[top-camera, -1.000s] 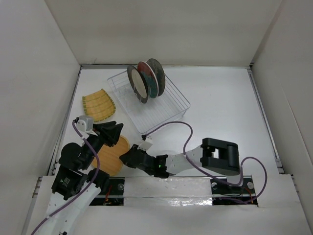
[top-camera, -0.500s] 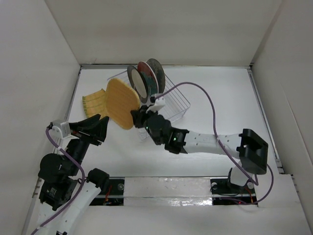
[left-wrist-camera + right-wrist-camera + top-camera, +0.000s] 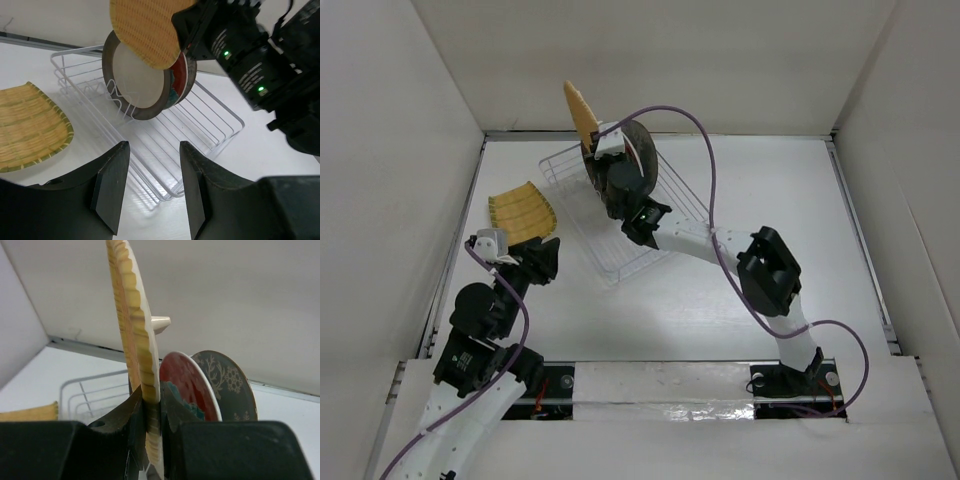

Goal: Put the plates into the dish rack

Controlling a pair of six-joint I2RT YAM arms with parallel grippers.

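Observation:
My right gripper is shut on the rim of the round ribbed yellow plate, held on edge above the far end of the dish rack. Standing in the rack are a dark-rimmed silver plate, a red plate and a dark plate. The fan-shaped yellow plate lies flat on the table left of the rack. My left gripper hovers open and empty near the rack's front corner.
White walls enclose the table on the left, right and back. The right arm stretches across the rack with its purple cable looping above. The rack's front slots hold nothing.
The right arm carried the round yellow plate from the rack's near left side up over its far end, turning it edge-on. The left gripper shifted only slightly.

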